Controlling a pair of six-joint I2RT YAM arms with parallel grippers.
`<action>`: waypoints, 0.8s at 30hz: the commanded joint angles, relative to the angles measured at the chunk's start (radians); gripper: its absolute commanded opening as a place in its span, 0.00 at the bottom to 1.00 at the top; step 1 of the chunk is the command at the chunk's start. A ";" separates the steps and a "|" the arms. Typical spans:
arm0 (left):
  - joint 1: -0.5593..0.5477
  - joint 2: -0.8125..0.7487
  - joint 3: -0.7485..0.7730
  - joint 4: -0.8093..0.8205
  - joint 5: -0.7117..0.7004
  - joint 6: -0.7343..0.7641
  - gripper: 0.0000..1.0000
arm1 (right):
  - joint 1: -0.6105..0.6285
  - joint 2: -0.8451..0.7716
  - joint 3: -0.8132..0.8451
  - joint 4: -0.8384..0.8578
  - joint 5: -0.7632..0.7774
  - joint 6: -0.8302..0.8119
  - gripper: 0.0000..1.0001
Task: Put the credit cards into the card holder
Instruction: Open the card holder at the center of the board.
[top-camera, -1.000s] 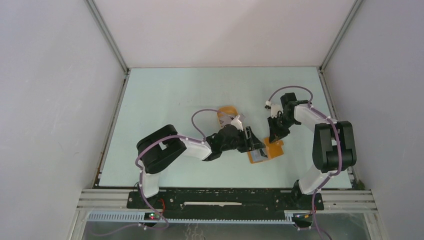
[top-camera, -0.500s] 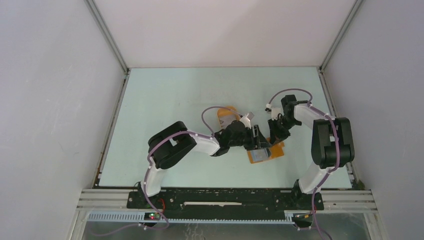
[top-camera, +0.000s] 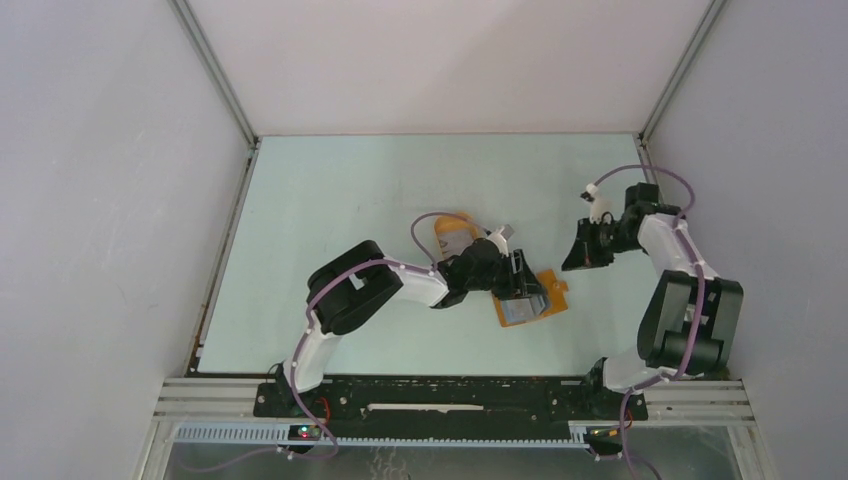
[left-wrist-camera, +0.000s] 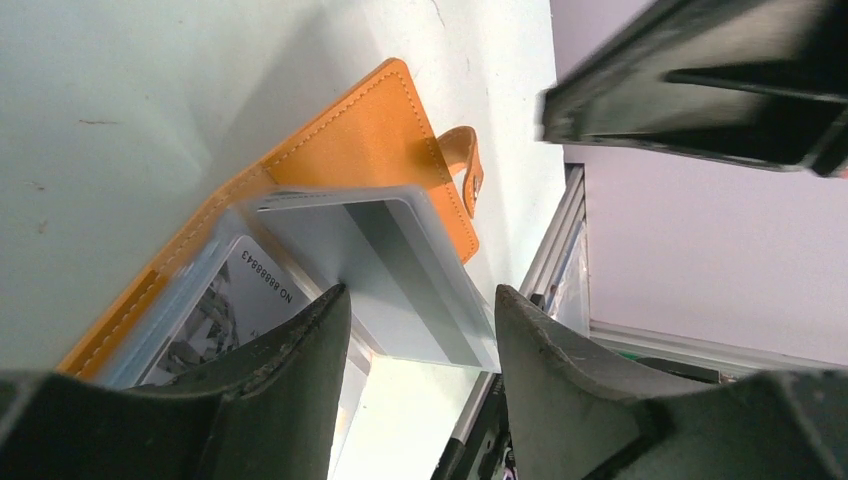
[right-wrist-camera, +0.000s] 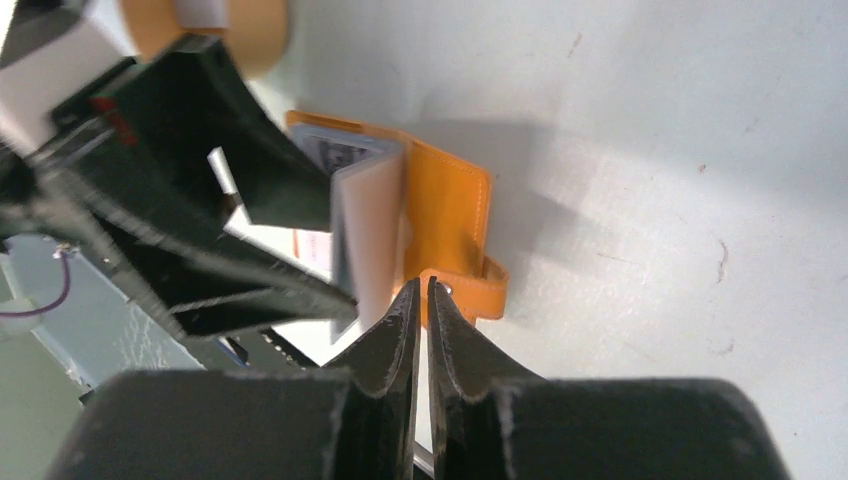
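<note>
The card holder (top-camera: 552, 297) lies open on the table; it is orange-tan with a snap strap (left-wrist-camera: 466, 165). A pale grey-blue plastic sleeve page with a darker stripe sticks up from it. My left gripper (left-wrist-camera: 418, 295) straddles that page's free end, a finger at each long edge, part open. A printed card (left-wrist-camera: 215, 310) sits in a clear slot of the holder. My right gripper (right-wrist-camera: 422, 285) is shut with nothing in it. In the top view it hovers to the right of the holder (top-camera: 577, 258), apart from it.
An oval orange tray (top-camera: 455, 228) with something pale in it stands just behind the left arm's wrist. Enclosure walls ring the table, and the metal rail (top-camera: 450, 395) runs along the near edge.
The right gripper has drawn back from the card holder, to the right and farther away. The left gripper has shifted right over the holder with the sleeve page between its fingers.
</note>
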 joint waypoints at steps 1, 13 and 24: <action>0.001 0.007 0.076 -0.055 -0.043 0.008 0.59 | -0.079 -0.107 0.023 -0.093 -0.255 -0.158 0.13; 0.009 0.019 0.133 -0.137 -0.044 0.021 0.59 | -0.035 -0.274 -0.073 -0.536 -0.570 -1.140 0.13; 0.018 -0.023 0.109 -0.133 -0.069 0.042 0.60 | 0.115 -0.540 -0.331 0.028 -0.245 -0.862 0.07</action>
